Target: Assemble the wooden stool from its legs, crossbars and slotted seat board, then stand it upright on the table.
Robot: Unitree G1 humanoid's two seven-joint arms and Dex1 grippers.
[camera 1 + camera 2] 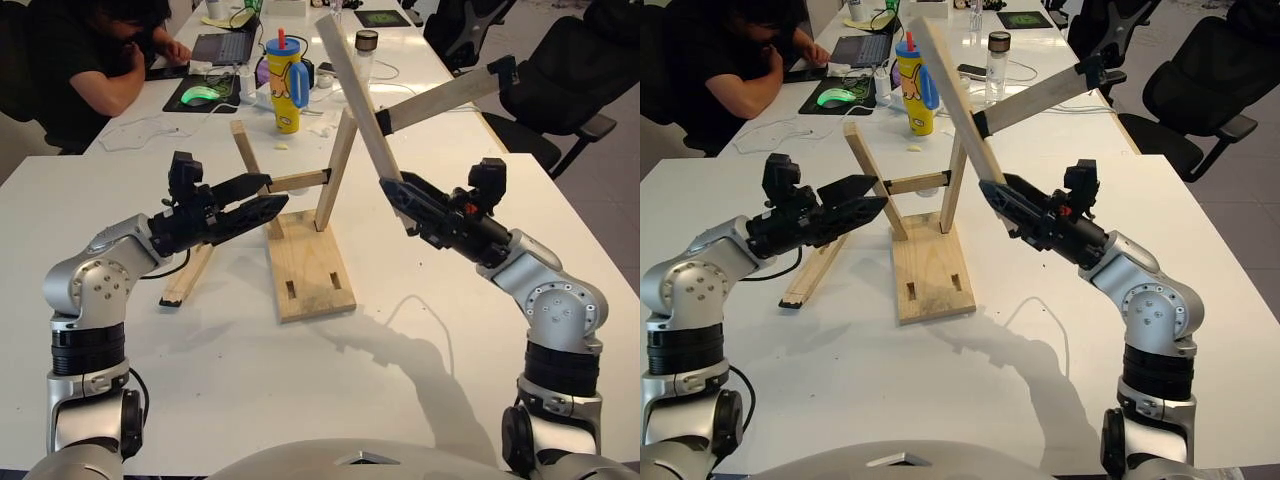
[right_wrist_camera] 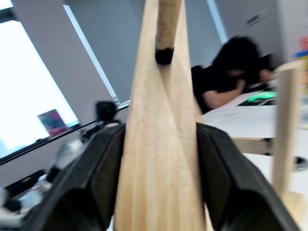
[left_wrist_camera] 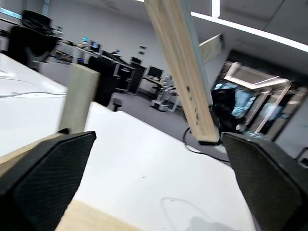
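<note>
1. The slotted seat board [image 1: 312, 268] is lying flat on the surface [image 1: 420, 380], propping two standing legs [image 1: 337, 170] joined by a crossbar [image 1: 299, 181].
2. Right of the board, the right end effector [image 1: 397, 198] is clamping a second leg frame [image 1: 348, 70], tilting it over the board, likely for the free slots.
3. Left of the board, the left end effector [image 1: 262, 198] is hovering with fingers apart beside the crossbar, probably to take the second leg frame.

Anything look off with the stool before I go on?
The two legs standing in the seat board lean apart toward their tops, a V rather than parallel, joined by the crossbar. The raised leg in the right gripper is tilted too. One loose piece lies left of the board.
</note>
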